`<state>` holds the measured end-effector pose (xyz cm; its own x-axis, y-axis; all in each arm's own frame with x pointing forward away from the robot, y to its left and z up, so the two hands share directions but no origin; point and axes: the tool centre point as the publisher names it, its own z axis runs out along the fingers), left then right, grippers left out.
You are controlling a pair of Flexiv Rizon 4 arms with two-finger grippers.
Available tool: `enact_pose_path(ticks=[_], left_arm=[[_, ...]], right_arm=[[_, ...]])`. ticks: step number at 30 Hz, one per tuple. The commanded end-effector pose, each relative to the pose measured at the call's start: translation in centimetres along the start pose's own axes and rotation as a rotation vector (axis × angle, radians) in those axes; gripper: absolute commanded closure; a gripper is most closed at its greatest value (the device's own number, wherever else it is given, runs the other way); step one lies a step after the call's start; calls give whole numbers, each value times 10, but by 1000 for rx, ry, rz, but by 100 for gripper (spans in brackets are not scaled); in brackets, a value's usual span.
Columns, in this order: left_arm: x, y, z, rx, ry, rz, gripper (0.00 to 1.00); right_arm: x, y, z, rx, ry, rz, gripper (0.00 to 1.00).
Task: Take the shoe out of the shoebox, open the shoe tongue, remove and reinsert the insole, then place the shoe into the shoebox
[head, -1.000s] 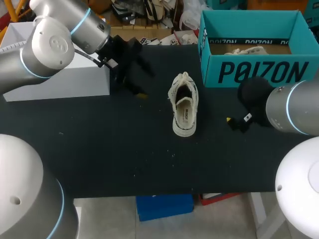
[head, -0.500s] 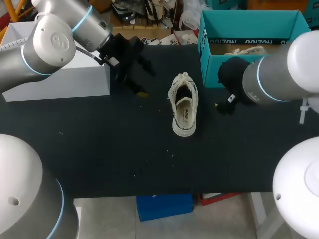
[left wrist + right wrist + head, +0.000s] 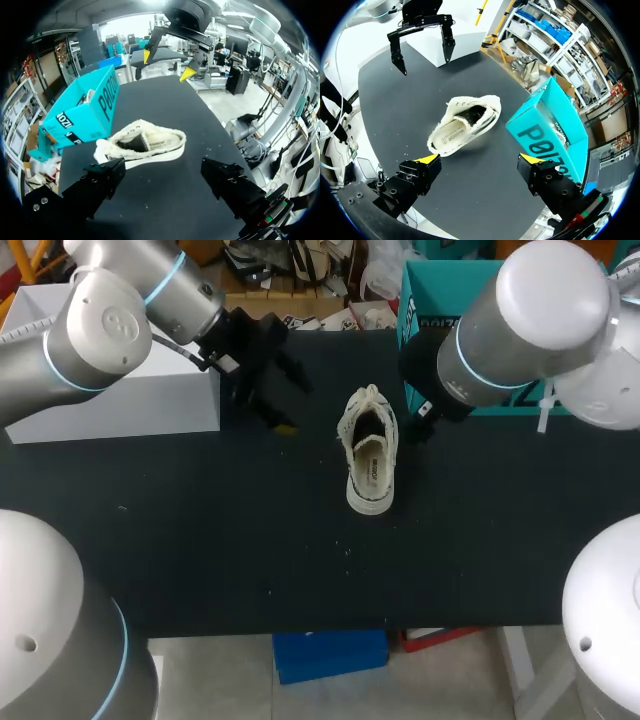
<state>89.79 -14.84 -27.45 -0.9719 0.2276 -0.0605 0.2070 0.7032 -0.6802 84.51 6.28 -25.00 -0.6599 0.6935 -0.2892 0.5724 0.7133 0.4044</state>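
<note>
A cream knitted shoe point(image 3: 369, 453) lies on the black table point(image 3: 200, 530), its opening facing up. The teal shoebox point(image 3: 410, 300) stands at the back right, largely covered by my right arm point(image 3: 500, 340), whose gripper fingers are visible in the head view. My left gripper point(image 3: 290, 406) hangs open to the left of the shoe. In the left wrist view the shoe point(image 3: 145, 145) lies ahead of the open left gripper point(image 3: 165, 182), the box point(image 3: 82, 115) beside it. In the right wrist view the open right gripper point(image 3: 479, 161) hovers over the shoe point(image 3: 462, 125), nothing between its fingers.
A white box point(image 3: 130, 390) sits at the table's back left, behind my left gripper. A second pale shoe point(image 3: 90, 96) shows inside the shoebox point(image 3: 550, 127). My right gripper point(image 3: 169, 60) hangs opposite the left one point(image 3: 422, 47), with the shoe between them.
My right arm has swung in from the right side to just right of the shoe, in front of the shoebox. The left arm and the shoe have stayed put.
</note>
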Motion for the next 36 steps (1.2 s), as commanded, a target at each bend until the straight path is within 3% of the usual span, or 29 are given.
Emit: enact_pose_path(ticks=[1,8,19,25,36], left_arm=[[1,0,-1,-3,-1,0,0],[1,0,-1,-3,-1,0,0],[1,0,-1,-3,-1,0,0],[1,0,-1,-3,-1,0,0],[1,0,-1,-3,-1,0,0]], right_arm=[[2,2,4,3,-4,1,0],[2,2,4,3,-4,1,0],[9,33,20,-22,64,330,0],[16,47,32,77,120,435,0],[26,56,52,172,178,508,0]])
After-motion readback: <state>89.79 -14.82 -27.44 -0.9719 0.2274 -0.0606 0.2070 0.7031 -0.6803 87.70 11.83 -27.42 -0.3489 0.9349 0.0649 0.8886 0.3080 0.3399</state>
